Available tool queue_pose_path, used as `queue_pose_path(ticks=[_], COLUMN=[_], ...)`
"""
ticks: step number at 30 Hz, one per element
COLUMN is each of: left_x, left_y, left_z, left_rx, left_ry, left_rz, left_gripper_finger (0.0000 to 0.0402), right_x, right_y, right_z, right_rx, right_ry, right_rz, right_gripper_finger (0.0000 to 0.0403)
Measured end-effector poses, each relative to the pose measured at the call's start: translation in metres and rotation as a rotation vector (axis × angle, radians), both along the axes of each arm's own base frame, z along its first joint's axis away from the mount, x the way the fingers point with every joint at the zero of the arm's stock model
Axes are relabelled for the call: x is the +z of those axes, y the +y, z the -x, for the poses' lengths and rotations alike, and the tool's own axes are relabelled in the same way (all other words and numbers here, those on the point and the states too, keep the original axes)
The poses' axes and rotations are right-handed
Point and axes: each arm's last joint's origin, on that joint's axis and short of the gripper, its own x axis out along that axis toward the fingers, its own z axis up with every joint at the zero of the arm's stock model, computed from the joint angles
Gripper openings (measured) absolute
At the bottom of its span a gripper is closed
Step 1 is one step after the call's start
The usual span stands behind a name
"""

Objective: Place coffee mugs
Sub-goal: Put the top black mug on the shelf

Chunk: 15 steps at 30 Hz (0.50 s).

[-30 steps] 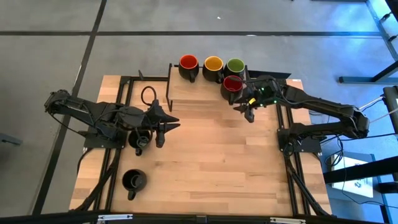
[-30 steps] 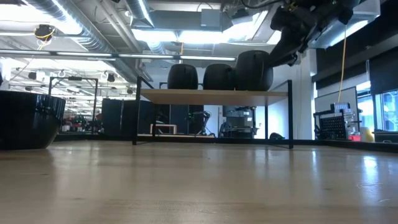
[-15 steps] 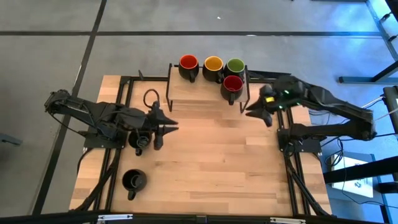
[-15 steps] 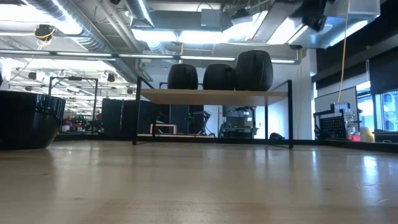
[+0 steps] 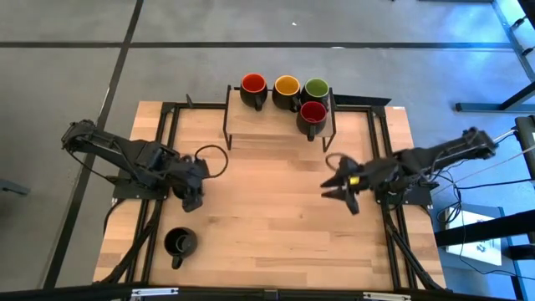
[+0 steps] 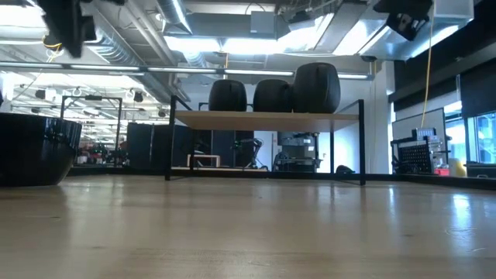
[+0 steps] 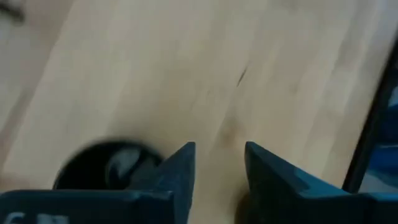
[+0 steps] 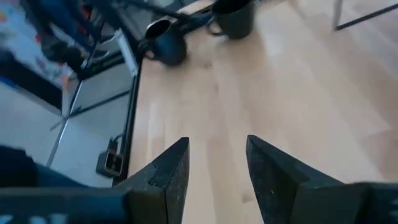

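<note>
At left, we find the left gripper parted and empty, a black mug just beside it. A second black mug stands upright on the table, handle toward the front edge. On the rack, four coloured mugs sit mouths up (handles forward, likely for easy grasping). The right gripper hovers partly open, holding nothing

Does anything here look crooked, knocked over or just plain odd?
Nothing looks spilled or broken. One small oddity: on the shelf, the first red mug, yellow mug and green mug stand in a row, but the second red mug sits in front of the green one, out of line.
</note>
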Motion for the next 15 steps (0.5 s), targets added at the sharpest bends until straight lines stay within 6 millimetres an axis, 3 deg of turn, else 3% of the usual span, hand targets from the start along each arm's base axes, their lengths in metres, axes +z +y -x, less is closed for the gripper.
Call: queue_pose_path(ticks=[4, 9, 15], left_x=[-0.012, -0.029, -0.044], left_y=[-0.002, -0.01, -0.019], left_z=[0.0, -0.002, -0.017], left_rx=[0.046, 0.026, -0.059], left_ry=[0.165, 0.386, 0.439], left_rz=[0.029, 0.003, -0.035], left_gripper_finger=[0.0163, 0.0167, 0.0166], right_x=[-0.017, -0.031, -0.038], right_y=[0.02, 0.039, 0.051], right_z=[-0.004, -0.005, -0.006], right_rx=[0.057, 0.075, 0.106], right_ry=[0.023, 0.062, 0.083], right_rz=[0.017, 0.075, 0.099], right_gripper_finger=[0.0147, 0.0147, 0.0147])
